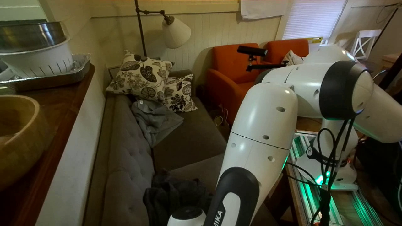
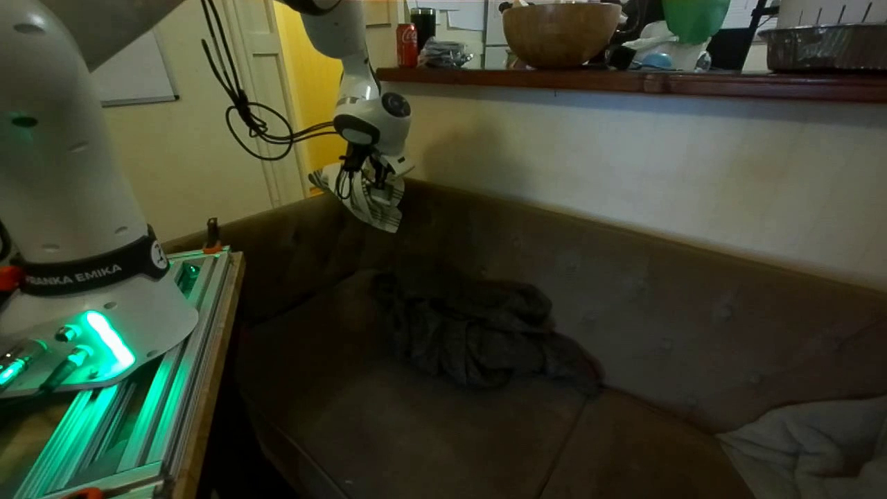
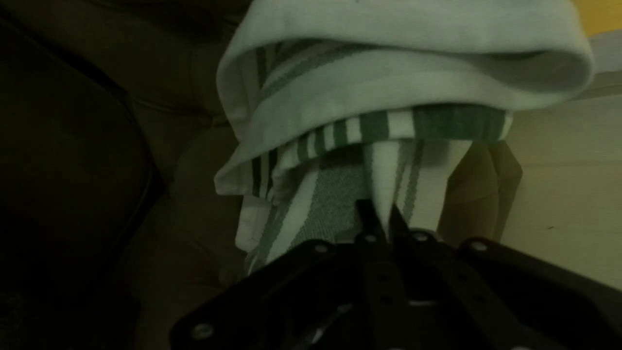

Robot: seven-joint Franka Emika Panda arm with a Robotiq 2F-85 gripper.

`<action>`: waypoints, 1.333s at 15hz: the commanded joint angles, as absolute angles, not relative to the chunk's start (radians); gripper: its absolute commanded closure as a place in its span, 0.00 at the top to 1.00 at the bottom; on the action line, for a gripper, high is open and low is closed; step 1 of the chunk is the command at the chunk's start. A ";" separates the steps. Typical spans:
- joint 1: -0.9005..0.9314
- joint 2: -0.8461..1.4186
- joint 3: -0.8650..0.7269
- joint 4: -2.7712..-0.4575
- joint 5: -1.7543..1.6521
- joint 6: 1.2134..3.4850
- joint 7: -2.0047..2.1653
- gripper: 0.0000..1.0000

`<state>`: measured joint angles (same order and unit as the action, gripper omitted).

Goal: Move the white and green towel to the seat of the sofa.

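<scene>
Holding the towel high, with the seat lower down

The white and green towel hangs from the pincer, whose fingers are pressed almost together, with a narrow fold of the fabric caught between them. In the wrist view, the greater part of it lies ahead of the fingertips: one broad fold goes across, while the stripes of the lower layer run nearly in line with the fingers. In an exterior view, a corner droops lower than the pincer.

The coming move depends, in my judgement, on one relation. The towel appears before the top of the backrest, near a corner of the sofa, and whether it touches there I cannot tell. The seat is clearly lower, and what I take for its cushion shows at the left of the wrist view. Therefore the pincer should probably go outward from the backrest and down, and only then let go. On the seat, close to the backrest, lies a crumpled dark cloth; the towel could come to rest upon it if the descent is made too near.
</scene>
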<state>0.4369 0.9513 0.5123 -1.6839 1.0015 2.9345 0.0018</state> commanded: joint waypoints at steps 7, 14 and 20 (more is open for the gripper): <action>-0.068 0.830 0.849 -2.061 1.205 3.148 -0.526 0.01; -0.597 0.856 1.210 -2.082 1.697 3.223 -0.980 0.01; -0.934 0.568 1.205 -2.227 2.167 2.862 -1.243 0.01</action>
<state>-0.8019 0.7661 1.2270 -2.1073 1.9702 3.0476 -1.1380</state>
